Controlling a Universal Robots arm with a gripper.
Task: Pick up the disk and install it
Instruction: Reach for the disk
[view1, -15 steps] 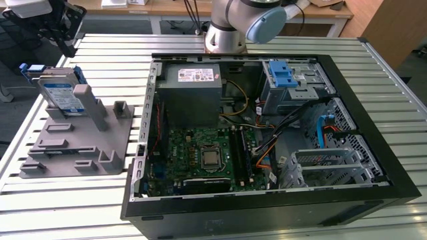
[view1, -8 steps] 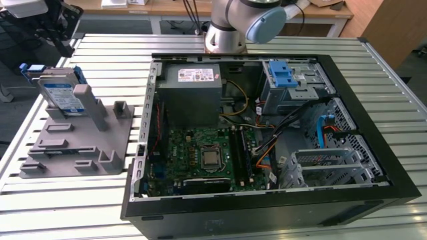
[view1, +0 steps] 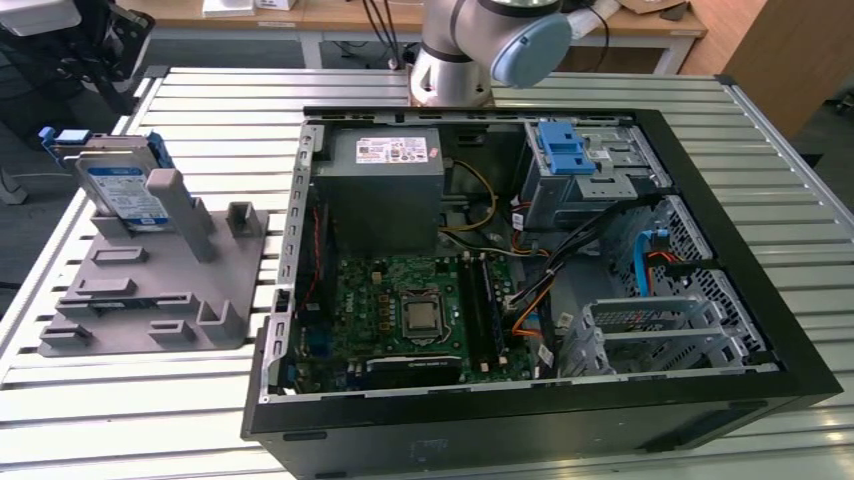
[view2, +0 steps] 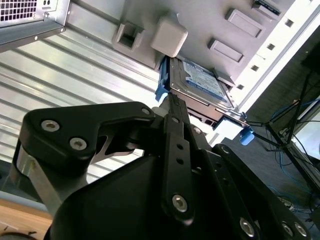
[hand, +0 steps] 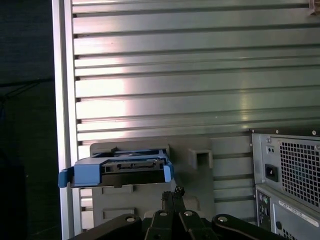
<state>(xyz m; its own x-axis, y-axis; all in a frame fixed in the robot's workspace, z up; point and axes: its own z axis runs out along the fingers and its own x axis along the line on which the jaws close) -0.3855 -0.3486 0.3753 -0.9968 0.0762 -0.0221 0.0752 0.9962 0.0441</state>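
Leaning in the grey holder at the upper left of the exterior view, the disk is not yet picked up. In the first wrist view the gripper hovers near it, jaws clenched on nothing. Installation into the open computer case remains undone.

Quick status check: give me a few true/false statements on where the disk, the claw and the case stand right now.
1. The disk stands in the grey holder, outside the computer case. True.
2. The claw is clamped on the disk. False: in both wrist views it is shut on nothing, apart from the disk.
3. The case lies open, its motherboard showing. True.
4. The disk's side rails are red. False: they are blue.
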